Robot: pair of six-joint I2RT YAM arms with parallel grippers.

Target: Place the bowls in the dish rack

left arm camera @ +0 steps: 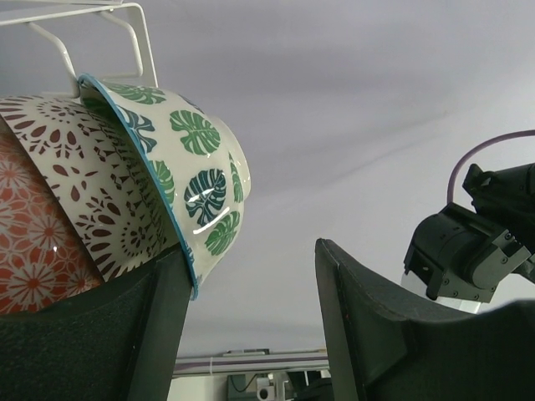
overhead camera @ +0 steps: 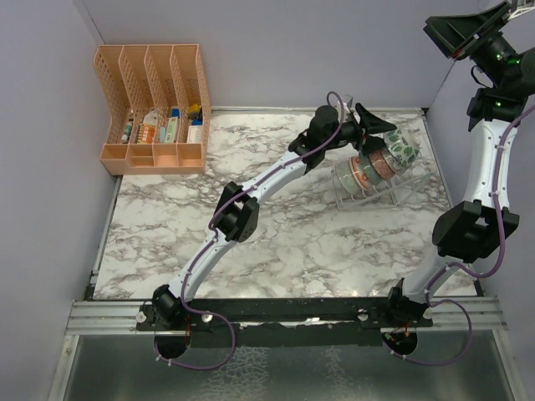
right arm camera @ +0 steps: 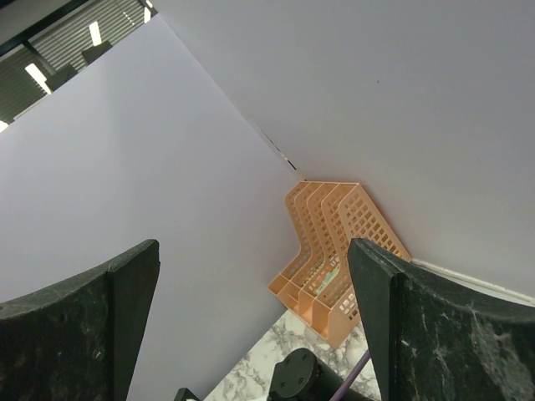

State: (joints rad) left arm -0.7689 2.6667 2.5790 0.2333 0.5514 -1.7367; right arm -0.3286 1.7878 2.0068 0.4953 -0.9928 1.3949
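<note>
The clear dish rack [overhead camera: 359, 194] stands at the back right of the marble table and holds several bowls on edge. The green-leaf bowl [overhead camera: 403, 149] is the endmost, with a brown-white lattice bowl [overhead camera: 365, 170] among those behind it. My left gripper [overhead camera: 376, 127] hovers at the rack's far end. In the left wrist view its jaws [left arm camera: 251, 326] stand open with the green-leaf bowl's rim between them. The green-leaf bowl [left arm camera: 196, 180] is at the inner side of the left finger [left arm camera: 125, 334], in front of the lattice bowl [left arm camera: 92, 184] and the red-orange bowl [left arm camera: 29, 259]. My right gripper [right arm camera: 251, 326] is open and empty, raised high at the right [overhead camera: 464, 29].
An orange four-slot organizer [overhead camera: 155, 109] with small items stands at the back left corner, also seen as the orange organizer [right arm camera: 334, 251] from the right wrist. Grey walls close the table's back and sides. The right arm [left arm camera: 468, 251] shows beyond my left fingers.
</note>
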